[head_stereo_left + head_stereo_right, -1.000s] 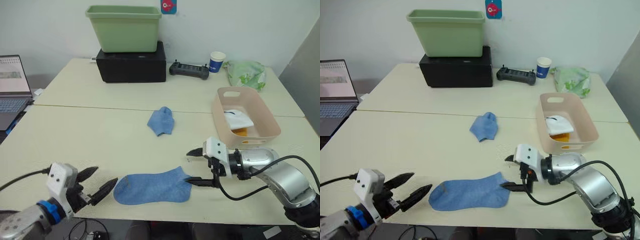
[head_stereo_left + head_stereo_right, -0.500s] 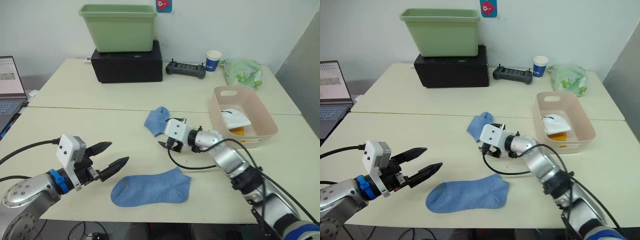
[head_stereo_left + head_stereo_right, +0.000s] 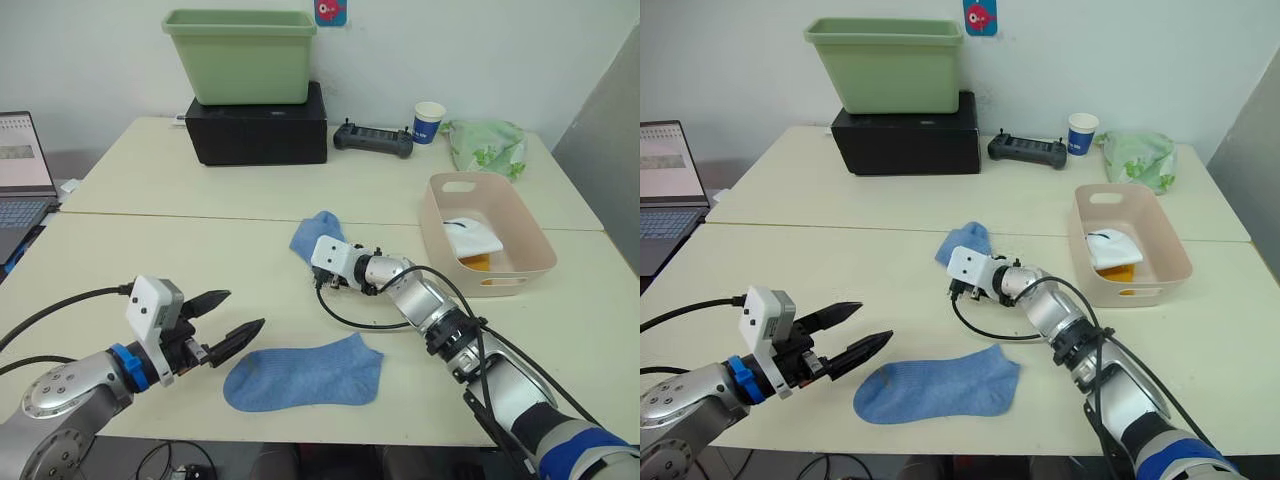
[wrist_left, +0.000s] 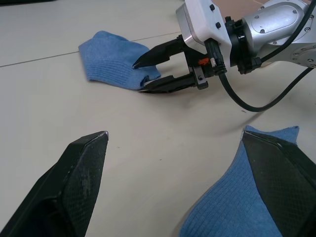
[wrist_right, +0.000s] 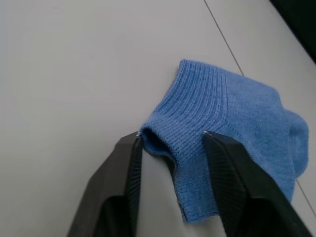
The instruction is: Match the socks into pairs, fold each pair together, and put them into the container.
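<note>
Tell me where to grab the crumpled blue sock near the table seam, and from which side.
Take the crumpled blue sock at its ribbed cuff, the raised edge nearest the robot. The right end effector already straddles that cuff, partly closed, coming in low along the table from the robot's side. Closing there should probably pinch both layers.

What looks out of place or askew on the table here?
Little stands out. The crumpled blue sock lies bunched up, unlike the flat blue sock nearer the edge; the right gripper has its partly closed fingers around the bunched sock's cuff.
</note>
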Available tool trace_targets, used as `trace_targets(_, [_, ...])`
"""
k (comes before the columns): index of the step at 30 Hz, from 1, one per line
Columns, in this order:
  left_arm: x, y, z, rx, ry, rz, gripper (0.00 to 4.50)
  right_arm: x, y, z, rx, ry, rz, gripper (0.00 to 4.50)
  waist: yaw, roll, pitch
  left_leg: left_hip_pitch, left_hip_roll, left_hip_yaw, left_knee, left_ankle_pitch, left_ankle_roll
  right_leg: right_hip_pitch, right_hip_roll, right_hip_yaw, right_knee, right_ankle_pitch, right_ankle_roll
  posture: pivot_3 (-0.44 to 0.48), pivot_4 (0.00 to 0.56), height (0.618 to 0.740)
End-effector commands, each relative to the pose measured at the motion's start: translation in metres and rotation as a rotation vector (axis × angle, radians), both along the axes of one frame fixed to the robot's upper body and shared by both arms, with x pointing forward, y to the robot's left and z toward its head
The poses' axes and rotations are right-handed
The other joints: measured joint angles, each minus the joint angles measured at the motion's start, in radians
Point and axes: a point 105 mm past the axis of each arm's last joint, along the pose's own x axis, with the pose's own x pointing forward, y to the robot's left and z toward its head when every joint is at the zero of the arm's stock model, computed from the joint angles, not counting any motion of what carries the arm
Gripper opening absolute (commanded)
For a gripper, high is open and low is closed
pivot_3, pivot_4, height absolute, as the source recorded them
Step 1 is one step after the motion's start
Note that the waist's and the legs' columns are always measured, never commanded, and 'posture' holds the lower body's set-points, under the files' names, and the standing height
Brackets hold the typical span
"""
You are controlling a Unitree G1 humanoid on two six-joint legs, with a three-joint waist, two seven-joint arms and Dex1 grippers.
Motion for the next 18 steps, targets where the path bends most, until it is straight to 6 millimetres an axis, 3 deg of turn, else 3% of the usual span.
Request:
trace_targets(1, [-0.002,-0.007,0.007,0.015,-0.047,-0.028,4.50,0.002,0.001,0.009,0.029,0.005,0.004,0.63,0.000,0.000,0.000,0.000,0.000,0.000,0.000,0.000,0.000,0.000,0.000,0.000,0.000,0.000,0.000,0.000,0.150,0.730])
trace_targets(3, [-0.001,-0.006,0.006,0.016,-0.047,-0.026,4.50,0.001,0.005,0.012,0.043,0.005,0.011,0.05,-0.002,0.000,0.000,0.000,0.000,0.000,0.000,0.000,0.000,0.000,0.000,0.000,0.000,0.000,0.000,0.000,0.150,0.730])
trace_targets(13, [0.007,0.011,0.007,0.000,-0.072,0.065,4.50,-0.017,0.031,0.056,0.191,0.004,0.130,0.05,-0.005,0.000,0.000,0.000,0.000,0.000,0.000,0.000,0.000,0.000,0.000,0.000,0.000,0.000,0.000,0.000,0.150,0.730])
trace_targets(16, [0.012,0.019,0.010,-0.007,-0.088,0.105,4.50,-0.025,0.044,0.088,0.252,-0.022,0.200,0.05,-0.005,0.001,0.000,0.000,0.000,0.000,0.000,0.000,0.000,0.000,0.000,0.000,0.000,0.000,0.000,0.000,0.150,0.730])
trace_targets(18, [0.013,0.021,0.011,-0.006,-0.092,0.110,4.50,-0.029,0.049,0.098,0.272,-0.030,0.224,0.05,-0.005,0.001,0.000,0.000,0.000,0.000,0.000,0.000,0.000,0.000,0.000,-0.001,0.000,0.000,0.000,0.000,0.150,0.730])
